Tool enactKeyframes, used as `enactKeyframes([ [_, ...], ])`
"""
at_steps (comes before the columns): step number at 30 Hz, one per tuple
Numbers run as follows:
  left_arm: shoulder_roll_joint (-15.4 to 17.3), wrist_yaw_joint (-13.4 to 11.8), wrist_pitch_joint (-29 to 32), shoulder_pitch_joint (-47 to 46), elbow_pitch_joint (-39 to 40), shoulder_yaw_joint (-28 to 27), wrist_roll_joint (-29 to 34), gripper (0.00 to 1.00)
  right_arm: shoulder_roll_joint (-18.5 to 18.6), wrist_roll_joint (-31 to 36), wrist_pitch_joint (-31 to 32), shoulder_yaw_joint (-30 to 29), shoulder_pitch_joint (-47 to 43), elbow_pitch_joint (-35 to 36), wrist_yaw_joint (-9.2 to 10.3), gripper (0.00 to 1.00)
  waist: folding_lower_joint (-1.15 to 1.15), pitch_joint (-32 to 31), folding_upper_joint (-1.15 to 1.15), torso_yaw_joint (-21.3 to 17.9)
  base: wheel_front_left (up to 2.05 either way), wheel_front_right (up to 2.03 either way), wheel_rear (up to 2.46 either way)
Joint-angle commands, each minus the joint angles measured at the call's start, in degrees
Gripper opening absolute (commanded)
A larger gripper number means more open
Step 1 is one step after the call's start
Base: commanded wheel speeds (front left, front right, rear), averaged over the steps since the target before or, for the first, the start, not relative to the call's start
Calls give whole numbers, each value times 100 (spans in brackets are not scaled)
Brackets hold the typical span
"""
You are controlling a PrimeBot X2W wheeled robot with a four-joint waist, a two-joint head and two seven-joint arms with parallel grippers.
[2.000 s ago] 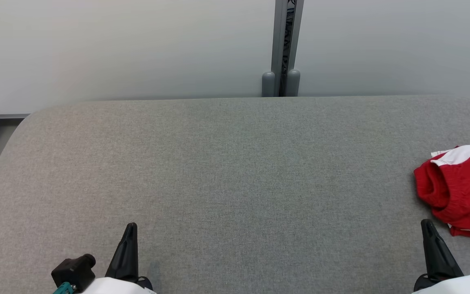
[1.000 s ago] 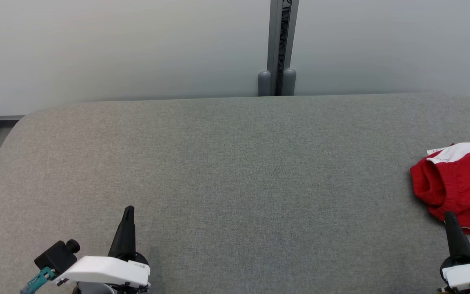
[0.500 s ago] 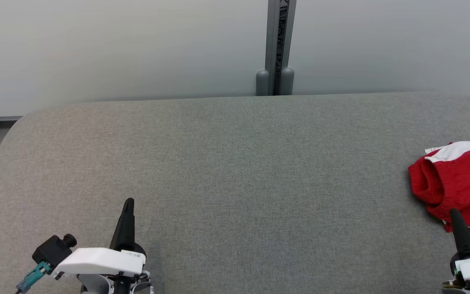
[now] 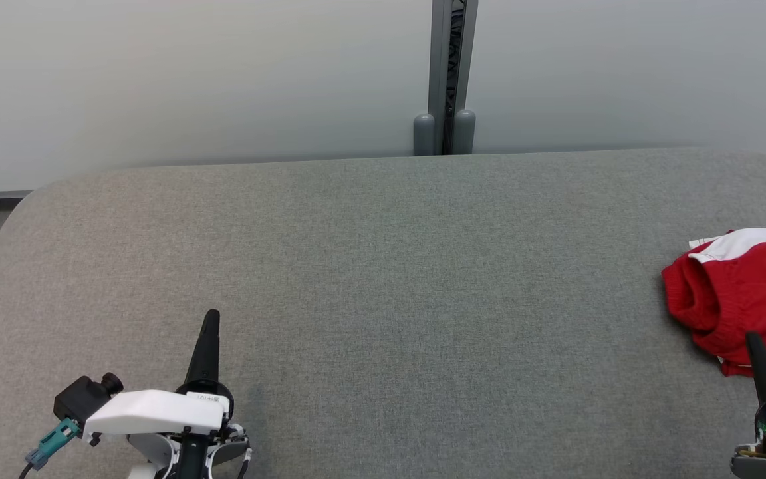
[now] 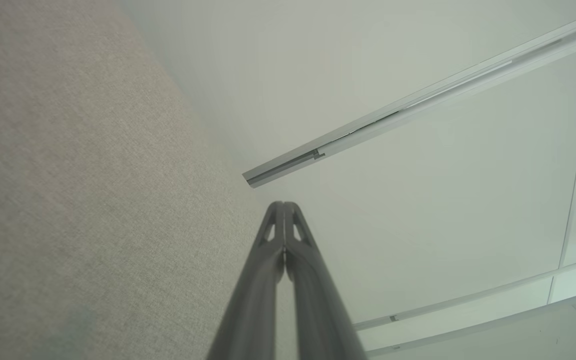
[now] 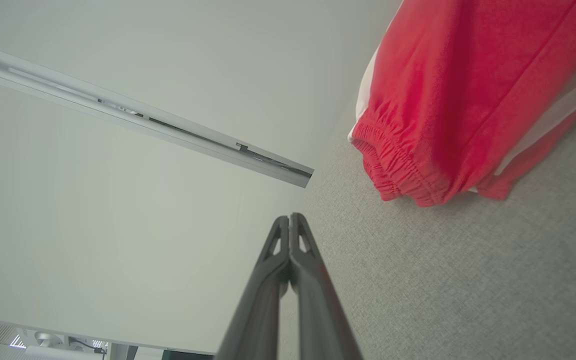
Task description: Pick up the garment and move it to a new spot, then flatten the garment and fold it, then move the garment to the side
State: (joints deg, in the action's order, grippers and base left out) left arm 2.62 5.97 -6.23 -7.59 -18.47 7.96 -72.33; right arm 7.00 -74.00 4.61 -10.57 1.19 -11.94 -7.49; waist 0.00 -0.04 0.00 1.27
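- Right gripper (image 4: 753,342): fingers pressed together, holding nothing. In the head view its tip overlaps the near edge of the garment (image 4: 745,293); the right wrist view shows a gap, cloth ahead and off to one side.
- Left gripper (image 4: 211,318): also closed and empty, well apart from the garment, over bare table (image 4: 383,266).
- Garment sits bunched at the table's far right, partly cut off by the frame.
- Risk: going in with the jaws closed likely shoves the cloth instead of pinching it.
- Risk: a shove toward the right could slide it off the table; how close the edge is there, I can't tell.
- Risk: pinching only the top layer, so the lump unrolls and drags on the lift.
- Fingers: long, dark, tapered, slotted near the tips, smooth.
- Garment: soft red knit, gathered elastic band, white panel and stripe, rounded folds.
- Table: matte grey woven cover, rounded corners; looks grippy, so cloth may drag.
- Behind: pale smooth wall (image 4: 190,80), grey metal post (image 4: 451,66).
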Motion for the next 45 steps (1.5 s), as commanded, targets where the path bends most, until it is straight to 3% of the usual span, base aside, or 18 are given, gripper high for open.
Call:
enactKeyframes([
  [1, 26, 24, 23, -170, 31, -10, -142, 0, 9, -126, 52, -50, 121, 21, -1, 0, 0, 1, 0, -3, 0, 0, 0],
  [45, 37, 158, 309, -518, -134, 40, -2019, 0, -133, -1795, 778, -678, 387, -176, -1, 0, 0, 20, 0, -110, 0, 0, 0],
])
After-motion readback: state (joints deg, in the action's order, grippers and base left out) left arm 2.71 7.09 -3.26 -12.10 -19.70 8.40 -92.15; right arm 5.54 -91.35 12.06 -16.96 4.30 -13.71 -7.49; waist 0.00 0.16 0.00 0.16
